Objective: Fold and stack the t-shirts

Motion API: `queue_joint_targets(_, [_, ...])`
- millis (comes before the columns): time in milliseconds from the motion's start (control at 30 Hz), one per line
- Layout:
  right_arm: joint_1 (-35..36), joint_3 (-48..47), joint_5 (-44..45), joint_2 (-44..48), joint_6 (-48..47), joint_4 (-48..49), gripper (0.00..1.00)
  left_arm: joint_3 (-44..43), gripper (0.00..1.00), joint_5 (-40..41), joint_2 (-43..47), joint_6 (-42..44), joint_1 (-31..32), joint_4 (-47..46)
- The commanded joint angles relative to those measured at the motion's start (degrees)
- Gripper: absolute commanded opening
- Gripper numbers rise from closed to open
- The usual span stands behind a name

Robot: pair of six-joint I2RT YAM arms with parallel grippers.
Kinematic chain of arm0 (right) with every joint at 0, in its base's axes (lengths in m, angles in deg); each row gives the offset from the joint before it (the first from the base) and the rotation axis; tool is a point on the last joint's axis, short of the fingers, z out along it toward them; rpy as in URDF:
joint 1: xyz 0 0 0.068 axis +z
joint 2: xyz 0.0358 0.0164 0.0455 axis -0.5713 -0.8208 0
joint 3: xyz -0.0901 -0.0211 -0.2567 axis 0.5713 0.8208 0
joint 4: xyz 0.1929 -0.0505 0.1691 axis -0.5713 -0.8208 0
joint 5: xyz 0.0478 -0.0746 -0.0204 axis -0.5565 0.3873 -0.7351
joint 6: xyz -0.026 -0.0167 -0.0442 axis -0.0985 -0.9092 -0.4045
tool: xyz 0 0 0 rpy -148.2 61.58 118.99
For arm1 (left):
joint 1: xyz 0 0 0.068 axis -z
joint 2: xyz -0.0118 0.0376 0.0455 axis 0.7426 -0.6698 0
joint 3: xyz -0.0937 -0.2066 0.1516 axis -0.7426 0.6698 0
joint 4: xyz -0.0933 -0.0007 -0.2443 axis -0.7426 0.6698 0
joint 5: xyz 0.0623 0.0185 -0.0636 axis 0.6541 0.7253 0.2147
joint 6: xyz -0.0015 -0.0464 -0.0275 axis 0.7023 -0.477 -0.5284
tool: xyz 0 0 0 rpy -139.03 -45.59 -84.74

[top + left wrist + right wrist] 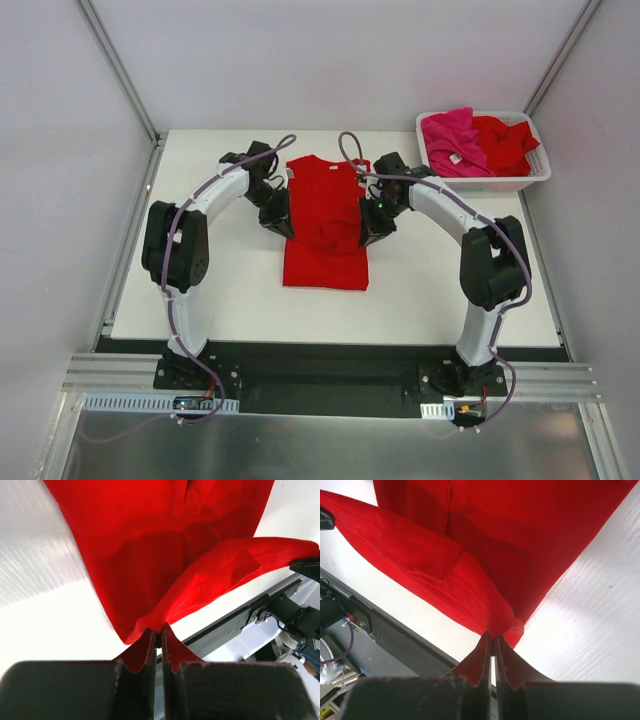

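Observation:
A bright red t-shirt (pixel 325 222) lies on the white table (pixel 220 290), sides folded in, neck at the far end. My left gripper (pixel 283 226) is shut on its left edge; the left wrist view shows the cloth (pixel 165 555) pinched and lifted at the jaw tips (pixel 159 632). My right gripper (pixel 366 236) is shut on the right edge, with the cloth (pixel 510 540) bunched at the tips (pixel 493 641). A fold of the shirt hangs raised between the two grippers. A magenta-pink t-shirt (pixel 452 140) and another red one (pixel 505 140) lie in the basket.
The white slotted basket (pixel 535 172) stands at the table's far right corner. The table's near edge and the black mounting rail (pixel 320 365) lie just below the shirt's hem. Frame posts stand at the far corners.

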Motion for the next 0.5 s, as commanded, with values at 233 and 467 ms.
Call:
queue_joint_targets(233, [-1.9,-6.2,-1.8,-3.4,-0.6,-2.0,0.02,-7.0,0.00,-1.5,-3.9,2.9,-1.6,3.8])
queue_joint_targets(467, [-3.2,-9.0,-2.5,-5.9,-0.7,-2.7,0.02,-9.6,0.00,-1.7,-6.1,3.1,-2.2,4.5])
